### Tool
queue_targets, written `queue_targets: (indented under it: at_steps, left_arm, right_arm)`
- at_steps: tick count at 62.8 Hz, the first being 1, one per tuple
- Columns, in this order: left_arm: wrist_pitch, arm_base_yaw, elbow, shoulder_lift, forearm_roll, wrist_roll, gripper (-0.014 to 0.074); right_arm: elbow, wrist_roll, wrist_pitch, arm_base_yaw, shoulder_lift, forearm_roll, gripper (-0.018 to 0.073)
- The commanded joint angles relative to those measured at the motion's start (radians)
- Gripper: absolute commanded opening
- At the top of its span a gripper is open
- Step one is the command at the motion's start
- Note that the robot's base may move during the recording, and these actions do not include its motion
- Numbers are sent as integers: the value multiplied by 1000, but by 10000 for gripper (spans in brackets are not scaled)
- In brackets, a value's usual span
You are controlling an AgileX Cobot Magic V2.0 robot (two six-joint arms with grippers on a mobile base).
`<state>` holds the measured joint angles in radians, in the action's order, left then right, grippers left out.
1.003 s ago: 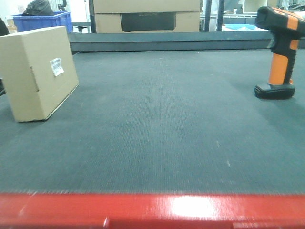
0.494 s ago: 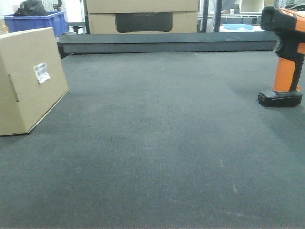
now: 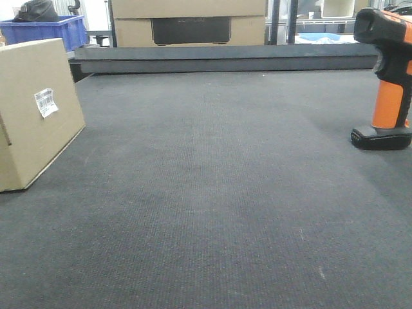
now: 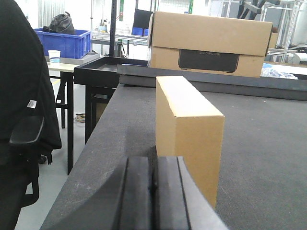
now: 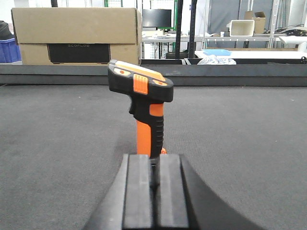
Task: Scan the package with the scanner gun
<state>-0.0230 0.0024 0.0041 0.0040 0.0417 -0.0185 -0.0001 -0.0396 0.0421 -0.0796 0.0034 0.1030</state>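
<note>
The package (image 3: 32, 109), a plain tan box with a small white label (image 3: 46, 102), stands on edge at the left of the dark mat. The scanner gun (image 3: 389, 84) stands upright on its black foot at the right edge, with an orange handle and a black head. No gripper shows in the front view. In the left wrist view my left gripper (image 4: 154, 162) is shut and empty, just short of the package (image 4: 189, 129). In the right wrist view my right gripper (image 5: 153, 162) is shut and empty, with the scanner gun (image 5: 144, 110) standing right beyond its tips.
A larger cardboard box with a dark panel (image 3: 190, 22) sits behind a low black ledge (image 3: 225, 58) at the mat's far side. A blue bin (image 3: 48, 29) is at back left. A black chair (image 4: 24, 124) stands off the table's left edge.
The front view has shifted forward: the red front edge has dropped out of frame, the package sits further left and the scanner gun slightly further right. Neither object looks displaced on the mat.
</note>
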Motion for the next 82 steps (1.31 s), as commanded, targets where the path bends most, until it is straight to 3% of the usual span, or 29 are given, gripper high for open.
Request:
queue_targets:
  at_steps: [1, 51, 64, 82]
  left_arm:
    - [17, 3, -4, -4, -2, 0, -101]
    - [48, 3, -15, -4, -2, 0, -101]
    - [-229, 3, -265, 21, -30, 0, -101]
    - [-619, 3, -575, 369, -35, 0, -101]
  right_arm:
    - [0, -5, -20, 0, -3, 0, -169]
    - [0, -5, -20, 0, -3, 0, -169]
    - [0, -5, -20, 0, -3, 0, -169]
    - [0, -5, -20, 0, -3, 0, -169]
